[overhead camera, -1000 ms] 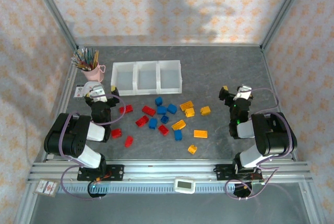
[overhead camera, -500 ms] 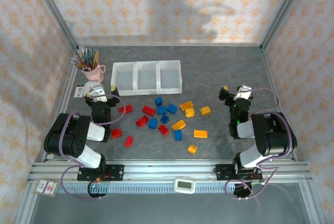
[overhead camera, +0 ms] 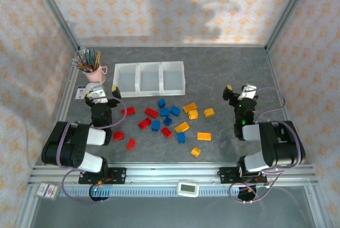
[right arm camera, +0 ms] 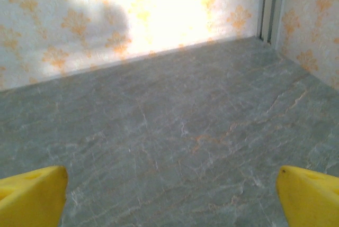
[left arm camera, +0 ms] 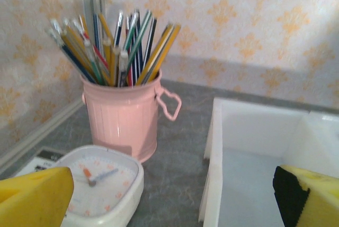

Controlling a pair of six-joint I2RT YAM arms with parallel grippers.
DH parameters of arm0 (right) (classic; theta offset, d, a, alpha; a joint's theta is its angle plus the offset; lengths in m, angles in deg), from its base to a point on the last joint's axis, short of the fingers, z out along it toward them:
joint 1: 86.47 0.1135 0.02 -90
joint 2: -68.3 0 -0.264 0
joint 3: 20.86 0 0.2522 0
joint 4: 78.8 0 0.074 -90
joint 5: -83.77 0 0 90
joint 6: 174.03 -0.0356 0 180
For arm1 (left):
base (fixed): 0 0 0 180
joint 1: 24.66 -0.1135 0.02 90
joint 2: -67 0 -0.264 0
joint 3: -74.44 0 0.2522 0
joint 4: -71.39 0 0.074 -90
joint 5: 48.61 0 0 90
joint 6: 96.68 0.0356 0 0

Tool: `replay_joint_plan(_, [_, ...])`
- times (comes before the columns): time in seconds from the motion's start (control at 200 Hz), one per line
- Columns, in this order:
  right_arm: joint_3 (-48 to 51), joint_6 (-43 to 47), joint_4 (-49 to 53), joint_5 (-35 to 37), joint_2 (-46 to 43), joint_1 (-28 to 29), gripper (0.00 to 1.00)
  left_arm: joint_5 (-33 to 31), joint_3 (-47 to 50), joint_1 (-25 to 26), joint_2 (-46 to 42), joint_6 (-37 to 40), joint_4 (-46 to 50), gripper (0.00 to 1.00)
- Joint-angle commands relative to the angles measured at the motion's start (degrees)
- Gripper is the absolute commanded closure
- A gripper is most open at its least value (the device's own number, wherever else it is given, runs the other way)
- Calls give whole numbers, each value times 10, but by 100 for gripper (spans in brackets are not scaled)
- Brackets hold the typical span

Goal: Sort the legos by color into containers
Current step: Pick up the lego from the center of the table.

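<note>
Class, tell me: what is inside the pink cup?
Coloured pencils stand in the pink cup, fanning above its rim. Its opaque wall hides their lower ends and anything beneath.

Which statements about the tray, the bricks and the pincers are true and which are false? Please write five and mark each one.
1. The tray holds no bricks. True.
2. The cup holds bricks. False: it holds pencils.
3. The left pincer and the right pincer are shut. False: both are open and hold nothing.
4. In the top view, the red bricks lie mostly left of the orange bricks. True.
5. The blue bricks lie in the tray. False: they lie on the table, in front of it.
</note>
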Motion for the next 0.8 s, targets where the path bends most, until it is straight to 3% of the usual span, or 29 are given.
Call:
replay_joint_plan(0.0, [-26, -4, 59, 21, -50, -2, 0, -14, -5, -5, -50, -14, 57, 0])
replay_joint_plan(0.22, [-77, -130, 190, 14, -143, -2, 0, -21, -92, -9, -166, -99, 329, 0])
replay_joint_plan(0.32, [-103, -246, 277, 11, -170, -2, 0, -62, -126, -10, -197, -197, 429, 0])
replay_joint_plan(0.39, [-115, -297, 333, 4, -171, -2, 0, -69, -120, -11, -214, -231, 435, 0])
replay_joint_plan(0.531, [-103, -313, 343, -30, -175, -2, 0, -38, -115, -11, -247, -283, 463, 0])
replay_joint_plan(0.701, [-132, -323, 412, -59, -164, 2, 0, 52, -155, -5, -270, -324, 562, 1])
replay_joint_plan(0.796, [-155, -318, 455, -56, -156, 25, 0, 84, -165, 24, -280, -354, 590, 1])
